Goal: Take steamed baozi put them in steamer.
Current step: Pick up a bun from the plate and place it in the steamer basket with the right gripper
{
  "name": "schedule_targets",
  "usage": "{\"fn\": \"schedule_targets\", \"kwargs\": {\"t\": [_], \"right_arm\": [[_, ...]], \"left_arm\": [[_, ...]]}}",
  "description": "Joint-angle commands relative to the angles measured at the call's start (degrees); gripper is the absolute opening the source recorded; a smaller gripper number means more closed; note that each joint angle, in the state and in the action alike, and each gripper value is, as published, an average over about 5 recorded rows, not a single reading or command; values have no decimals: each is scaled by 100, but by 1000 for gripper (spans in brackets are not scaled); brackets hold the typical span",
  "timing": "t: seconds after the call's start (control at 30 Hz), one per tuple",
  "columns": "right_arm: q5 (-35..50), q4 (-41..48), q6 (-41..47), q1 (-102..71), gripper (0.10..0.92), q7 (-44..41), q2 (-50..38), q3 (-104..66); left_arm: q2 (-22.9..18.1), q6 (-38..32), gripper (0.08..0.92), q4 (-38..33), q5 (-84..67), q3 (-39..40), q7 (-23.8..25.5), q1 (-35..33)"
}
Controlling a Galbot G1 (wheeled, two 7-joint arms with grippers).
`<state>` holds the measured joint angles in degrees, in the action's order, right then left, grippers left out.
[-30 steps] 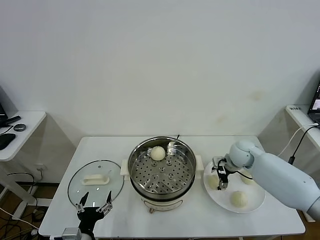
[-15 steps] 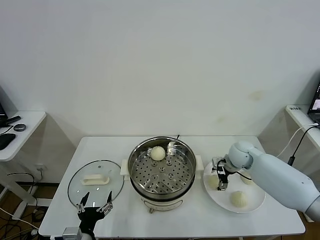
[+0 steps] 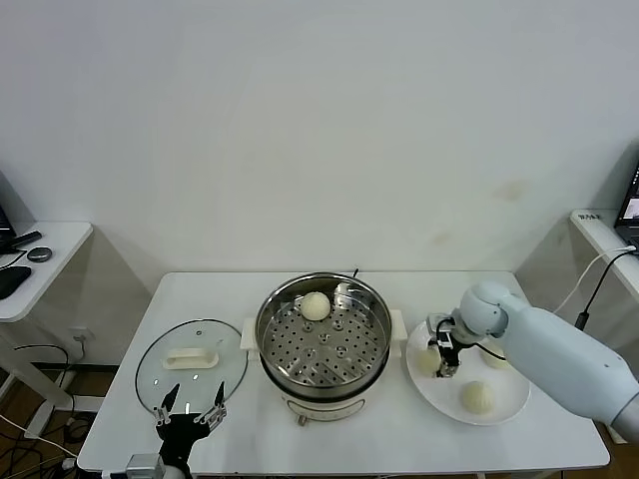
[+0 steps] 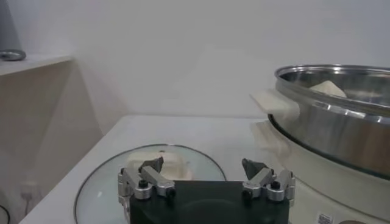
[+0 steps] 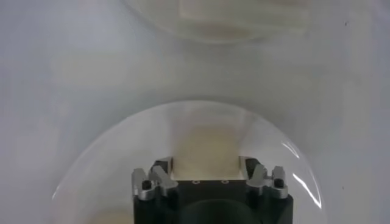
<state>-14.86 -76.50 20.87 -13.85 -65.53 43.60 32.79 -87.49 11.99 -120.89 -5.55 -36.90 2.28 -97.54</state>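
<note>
The steamer [image 3: 321,341] stands mid-table with one baozi [image 3: 316,305] on its perforated tray at the back. Three more baozi lie on the white plate [image 3: 504,407] to its right. My right gripper [image 3: 445,357] is down on the plate's left side, its fingers closing around the left baozi [image 3: 427,361], which still rests on the plate. In the right wrist view this baozi [image 5: 206,149] fills the gap between the fingers [image 5: 162,165]. Another baozi [image 3: 478,397] lies at the plate's front. A third [image 3: 495,353] is partly hidden behind the arm. My left gripper [image 3: 188,410] is open and empty.
A round glass lid [image 3: 190,361] with a white handle lies flat left of the steamer, just beyond my left gripper; it also shows in the left wrist view [image 4: 152,170]. The steamer's wall [image 4: 329,131] rises close beside it. A side table [image 3: 35,261] stands at far left.
My right gripper has shifted slightly rightward and settled lower around the left baozi on the plate. The left arm has not moved.
</note>
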Motion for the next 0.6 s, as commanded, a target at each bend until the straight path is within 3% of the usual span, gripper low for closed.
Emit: {"fn": "schedule_targets", "kwargs": {"t": [0.03,0.37,0.6], "right_arm": [[85,90,38,7,571,-97,-26,-93],[976,-385,346,1185,527,-362,-564,577],[2629,-1039,782,3632,526,-717,-758,2326]], "left_arm": [[-23,0,823,35,7,16,-10,16],[-50,-12,823,108,204,82,-50,107],[-15,-42,823,62,262,83,-98,128]]}}
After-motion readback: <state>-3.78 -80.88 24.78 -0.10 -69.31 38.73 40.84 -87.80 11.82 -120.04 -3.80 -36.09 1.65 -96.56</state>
